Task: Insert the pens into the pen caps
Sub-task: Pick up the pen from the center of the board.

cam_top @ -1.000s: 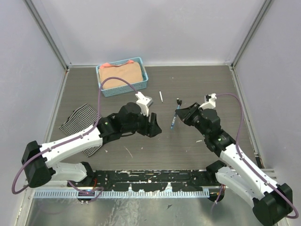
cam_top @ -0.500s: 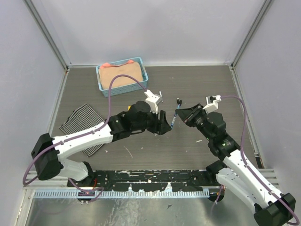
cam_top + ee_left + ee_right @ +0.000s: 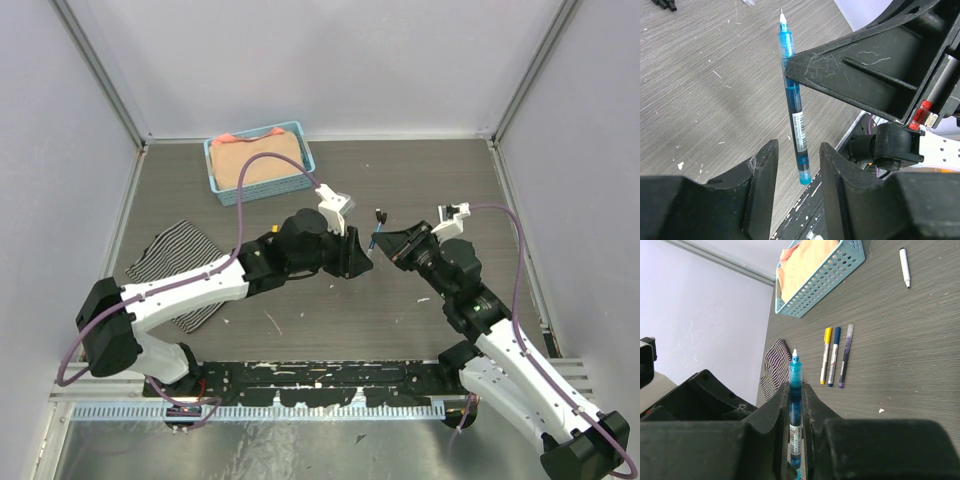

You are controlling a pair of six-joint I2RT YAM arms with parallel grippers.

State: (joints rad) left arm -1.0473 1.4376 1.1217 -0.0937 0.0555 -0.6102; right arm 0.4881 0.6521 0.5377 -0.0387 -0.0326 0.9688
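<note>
Tight squeeze mid-table: the left gripper (image 3: pixel 797 192) stands jaws apart around the lower end of the blue pen (image 3: pixel 794 95), with a sliver of air on each side. The right gripper (image 3: pixel 796 390), pinching that pen, blocks the approach from 3 o'clock. The left arm (image 3: pixel 190 290) bars the 8 o'clock lane, over the striped cloth (image 3: pixel 165 255). The blue basket (image 3: pixel 822 285) walls off 11 o'clock. Three capped pens (image 3: pixel 834 356), a white pen (image 3: pixel 904 267) and a black cap (image 3: pixel 380 213) litter the table (image 3: pixel 430 175), whose far edge lies open from 12 to 2 o'clock.
</note>
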